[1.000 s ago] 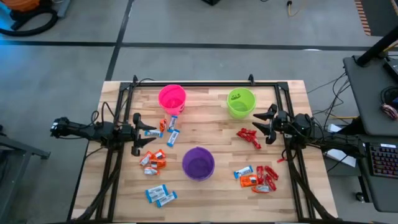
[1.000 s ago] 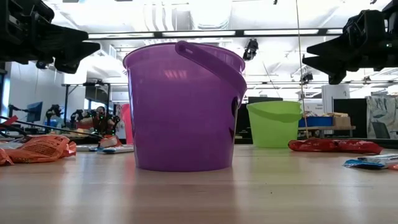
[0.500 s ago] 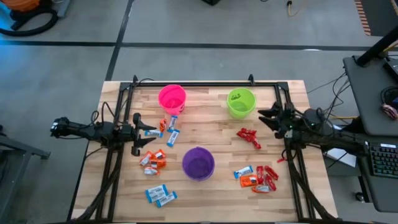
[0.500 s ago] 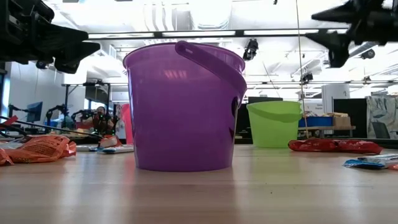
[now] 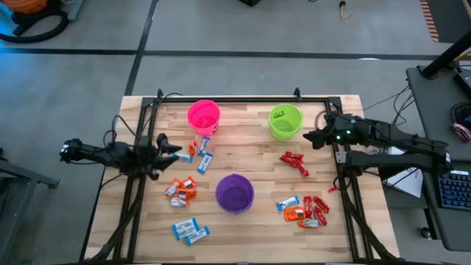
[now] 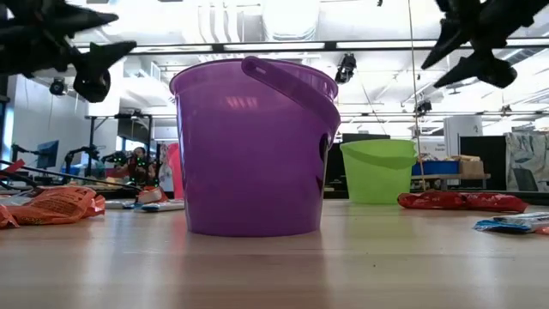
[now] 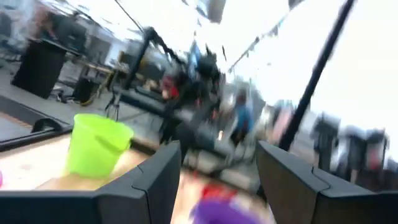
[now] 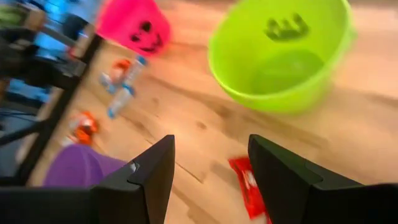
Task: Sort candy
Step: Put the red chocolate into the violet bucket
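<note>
Wrapped candy lies loose on the wooden table (image 5: 250,158): red pieces (image 5: 294,162) at the right, a mixed red, orange and blue cluster (image 5: 305,210) at the near right, orange pieces (image 5: 182,189) and blue ones (image 5: 190,232) at the left, more blue (image 5: 200,153) by the pink cup (image 5: 204,117). A green cup (image 5: 285,121) and a purple cup (image 5: 235,193) also stand upright. My left gripper (image 5: 168,151) hovers open at the left side. My right gripper (image 5: 309,137) hangs open in the air beside the green cup, tipped downward (image 8: 211,168).
A black frame rail (image 5: 235,101) runs along the table's far edge and down both sides. Bare wood lies between the three cups. Beyond the right edge stands a desk with a keyboard (image 5: 450,188).
My right gripper has risen well above the table, rolled about its own line and tipped its fingers downward, moving a little toward the far edge. My left gripper has rolled and tipped slightly upward, staying in place. No candy or cup has moved.
</note>
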Robot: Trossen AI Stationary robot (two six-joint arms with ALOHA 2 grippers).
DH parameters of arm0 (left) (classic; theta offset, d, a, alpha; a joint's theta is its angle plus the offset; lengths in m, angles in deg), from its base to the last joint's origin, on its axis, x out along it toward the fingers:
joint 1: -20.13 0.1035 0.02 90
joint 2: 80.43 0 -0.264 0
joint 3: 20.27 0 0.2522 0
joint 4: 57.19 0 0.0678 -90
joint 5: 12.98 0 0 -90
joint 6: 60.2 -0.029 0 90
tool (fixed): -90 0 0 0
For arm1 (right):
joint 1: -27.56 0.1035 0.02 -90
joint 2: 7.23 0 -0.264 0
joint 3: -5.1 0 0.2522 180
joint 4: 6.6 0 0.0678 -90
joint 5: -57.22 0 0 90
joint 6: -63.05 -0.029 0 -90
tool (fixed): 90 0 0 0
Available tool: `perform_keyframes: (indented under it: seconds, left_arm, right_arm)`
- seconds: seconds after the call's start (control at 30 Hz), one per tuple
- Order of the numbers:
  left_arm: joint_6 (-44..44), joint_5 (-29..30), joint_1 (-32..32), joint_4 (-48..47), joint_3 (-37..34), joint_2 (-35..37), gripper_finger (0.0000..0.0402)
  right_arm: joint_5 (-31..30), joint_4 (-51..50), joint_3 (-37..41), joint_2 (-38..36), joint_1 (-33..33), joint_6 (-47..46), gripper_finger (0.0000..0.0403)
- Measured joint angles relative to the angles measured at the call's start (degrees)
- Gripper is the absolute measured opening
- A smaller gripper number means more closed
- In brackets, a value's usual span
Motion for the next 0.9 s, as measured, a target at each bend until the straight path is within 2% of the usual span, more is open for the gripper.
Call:
perform_keyframes:
  seconds: [0.07,0.13,0.2,0.3,0.4,0.53,0.9]
  left_arm:
    - [4.89,2.07,0.08,4.19,0.00,-0.11,0.0191]
    - [8.20,1.69,0.04,5.21,0.53,-0.44,0.0191]
    - [11.55,0.19,0.00,1.90,2.94,-1.50,0.0191]
    - [16.86,-0.38,0.00,-8.65,9.10,-4.50,0.0191]
    - [20.26,-0.33,0.04,-20.60,16.80,-9.80,0.0191]
    - [20.76,-0.29,0.04,-30.41,26.33,-18.57,0.0191]
    - [26.68,-5.17,-0.07,-39.44,41.89,-39.13,0.0191]
  right_arm:
    - [1.17,-3.56,-3.00,2.92,0.00,-1.91,0.0196]
    - [3.26,-6.72,-5.88,5.70,0.00,-2.84,0.0196]
    - [5.53,-9.25,-8.59,8.03,0.00,-2.75,0.0196]
    - [7.54,-14.57,-12.06,11.50,0.00,-3.07,0.0196]
    - [7.81,-21.20,-15.39,14.34,0.00,-4.60,0.0196]
    - [7.75,-28.15,-17.56,18.05,0.00,-3.39,0.0196]
    - [9.03,-29.27,-18.34,23.06,0.00,0.04,0.0196]
